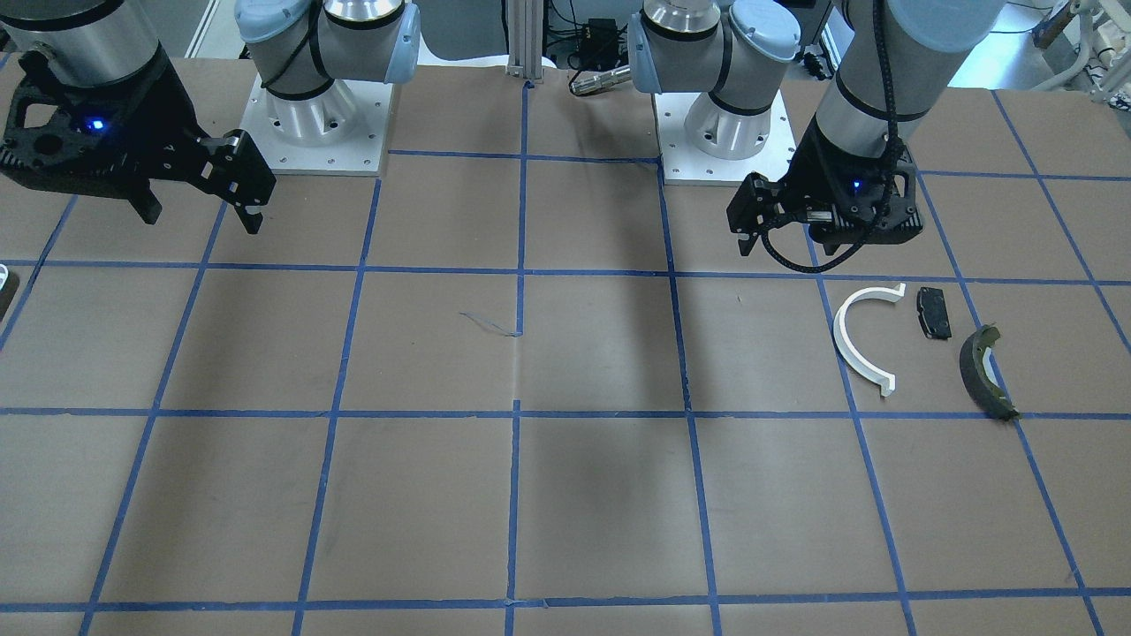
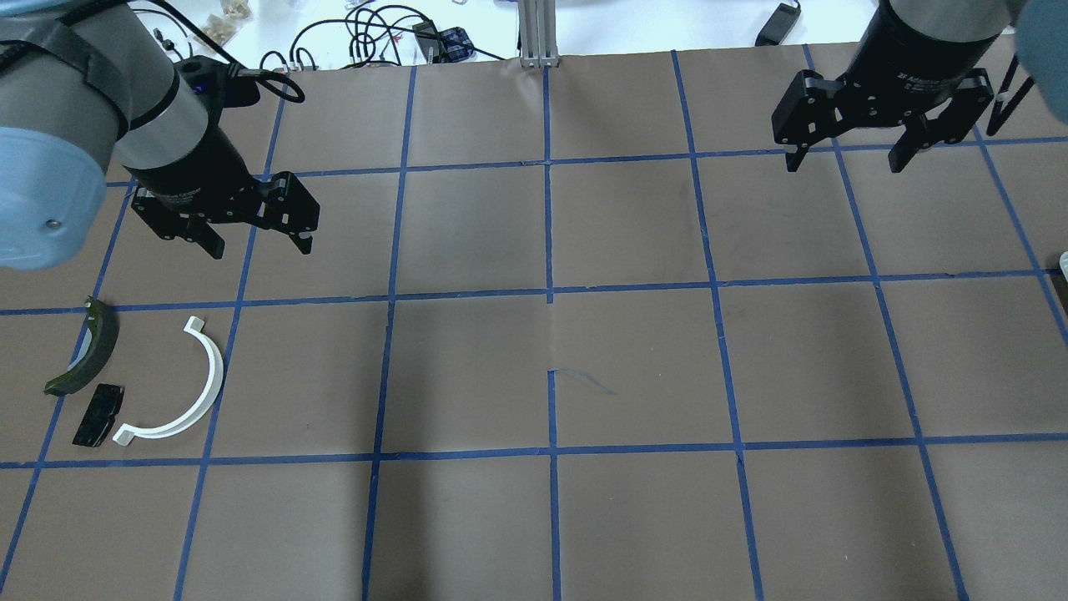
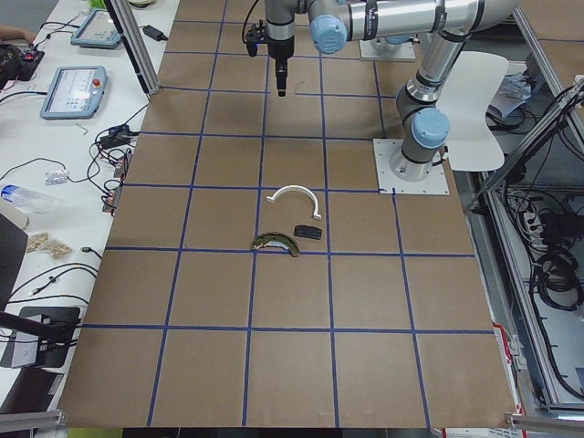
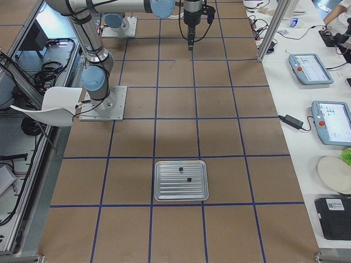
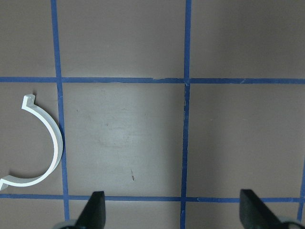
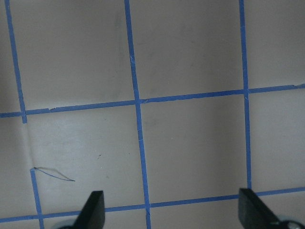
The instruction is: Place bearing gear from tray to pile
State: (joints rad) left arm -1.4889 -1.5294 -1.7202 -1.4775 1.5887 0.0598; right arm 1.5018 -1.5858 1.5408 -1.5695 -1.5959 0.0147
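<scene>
The pile lies on the table: a white half-ring arc point(image 2: 188, 388), a small flat black pad point(image 2: 98, 414) and a dark olive-edged shoe point(image 2: 86, 349). It also shows in the front view, with the arc point(image 1: 855, 336), pad point(image 1: 934, 312) and shoe point(image 1: 983, 371). The ridged metal tray point(image 4: 164, 189) holds two small dark parts point(image 4: 180, 169), too small to tell which is the bearing gear. My left gripper point(image 2: 263, 248) hangs open and empty above the table near the pile. My right gripper point(image 2: 844, 163) is open and empty at the far right.
Brown paper with blue tape grid lines covers the table. The two arm bases point(image 1: 322, 115) stand at the robot's edge. Cables and loose items point(image 2: 392, 33) lie beyond the far table edge. Tablets and a plate point(image 4: 334, 175) sit on a side bench.
</scene>
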